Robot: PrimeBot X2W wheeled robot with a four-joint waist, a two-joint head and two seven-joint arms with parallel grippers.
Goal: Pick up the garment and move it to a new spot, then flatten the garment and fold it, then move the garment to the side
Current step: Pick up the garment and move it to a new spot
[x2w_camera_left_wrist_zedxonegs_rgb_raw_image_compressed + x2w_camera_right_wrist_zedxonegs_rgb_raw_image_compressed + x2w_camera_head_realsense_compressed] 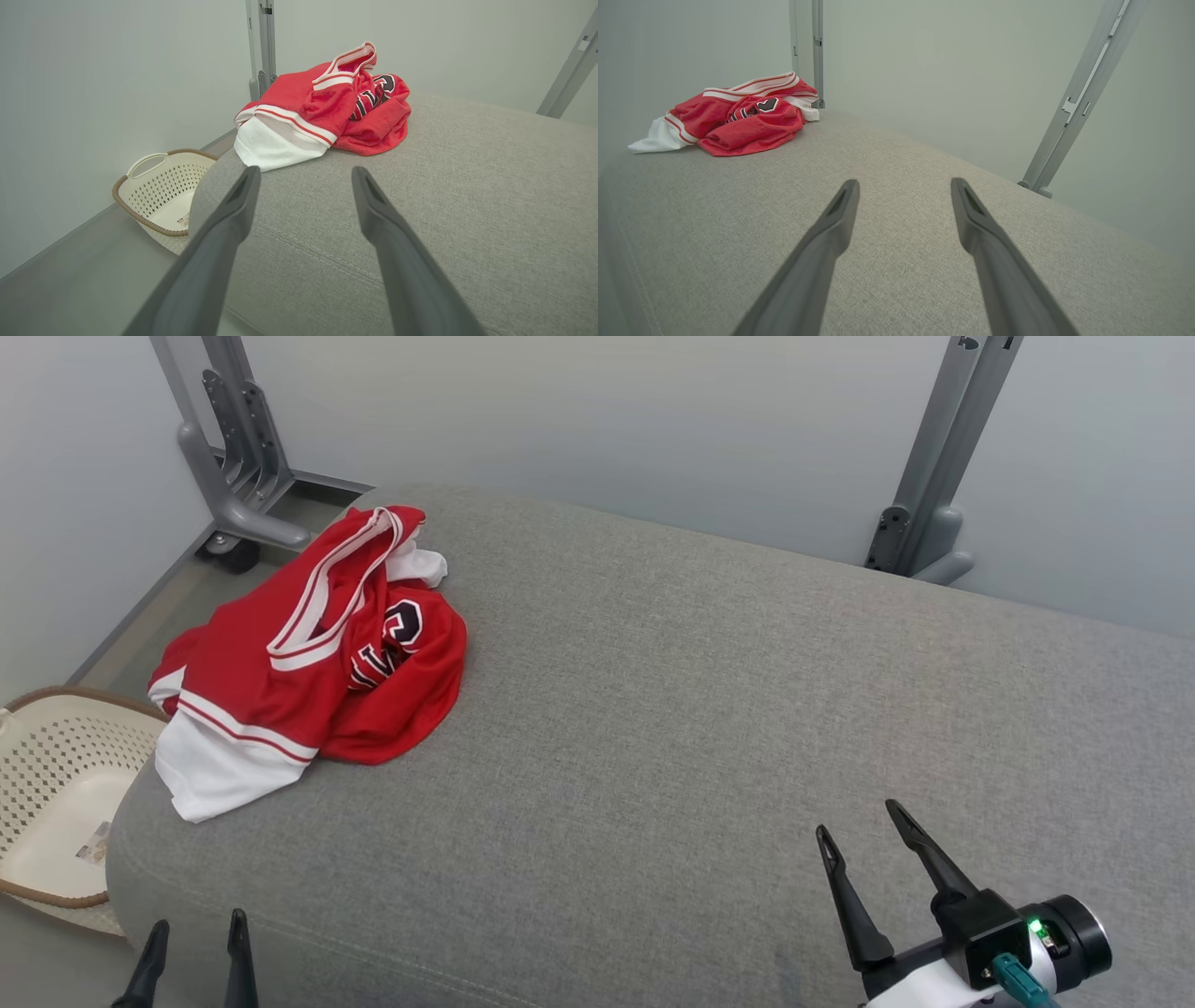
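The garment [308,658], a red jersey with white trim and black letters, lies crumpled at the far left of the grey cushioned surface [700,709]. It also shows ahead in the left wrist view [322,107] and far off to the upper left in the right wrist view [738,116]. My left gripper [198,926] stands open at the lower left, near the surface's front edge, well short of the garment. My right gripper [859,817] is open at the lower right, over bare cushion, nothing between its fingers.
A cream perforated laundry basket [56,784] sits on the floor left of the surface, also seen in the left wrist view [159,191]. Grey metal stand legs rise at the back left [233,457] and back right [934,476]. Pale walls close behind.
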